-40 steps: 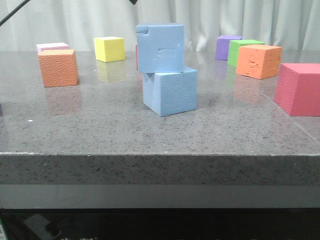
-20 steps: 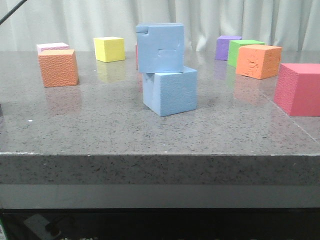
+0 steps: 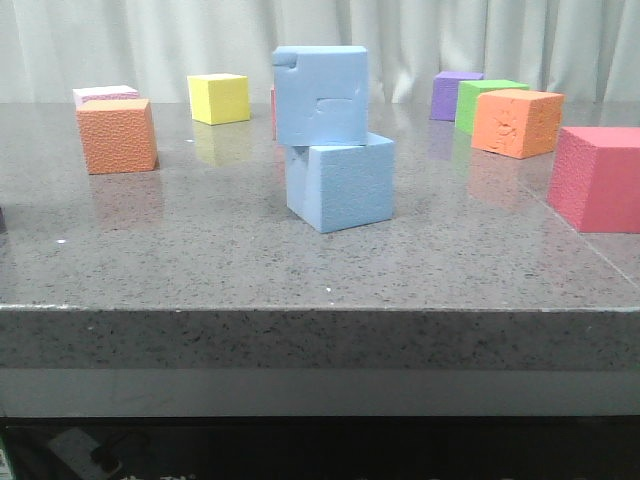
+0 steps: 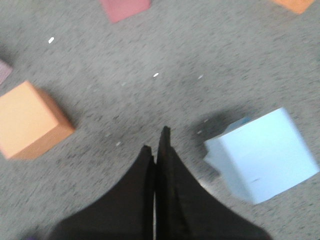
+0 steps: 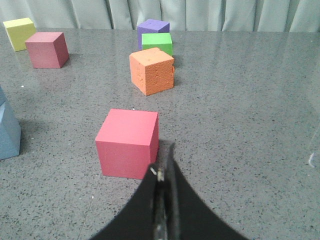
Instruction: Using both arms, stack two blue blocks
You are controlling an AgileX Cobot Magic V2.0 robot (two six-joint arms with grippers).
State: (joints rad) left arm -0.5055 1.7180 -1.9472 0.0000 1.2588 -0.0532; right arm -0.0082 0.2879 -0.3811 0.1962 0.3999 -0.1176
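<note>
Taking the blue stack as the landmark and going left to right: well to its left an orange cube (image 3: 117, 135) is sitting on the tabletop (image 3: 200, 250), with a pale pink block (image 3: 104, 94) just behind it and a yellow cube (image 3: 219, 98) farther back. At the centre, the dented blue block (image 3: 321, 95) is resting on the plainer blue block (image 3: 340, 183), touching it but twisted a little and overhanging toward the left, so the stack appears finished yet not squarely seated; neither gripper is touching it, which suggests it is being left to stand alone. To the right of the stack, a purple cube (image 3: 456, 94), a green cube (image 3: 488, 103) and a second orange cube (image 3: 517, 122) are sitting toward the back, and a red cube (image 3: 597, 178) is lying nearer the front edge. The left gripper (image 4: 159, 142) is hanging above bare tabletop just beside the stack, fingers pressed together and holding nothing, though that view is blurred, so the gap may only seem closed. The right gripper (image 5: 164, 167) is pointing out over the tabletop well to the right of the stack, close in front of the red cube, its fingers likewise pinched together and empty.
</note>
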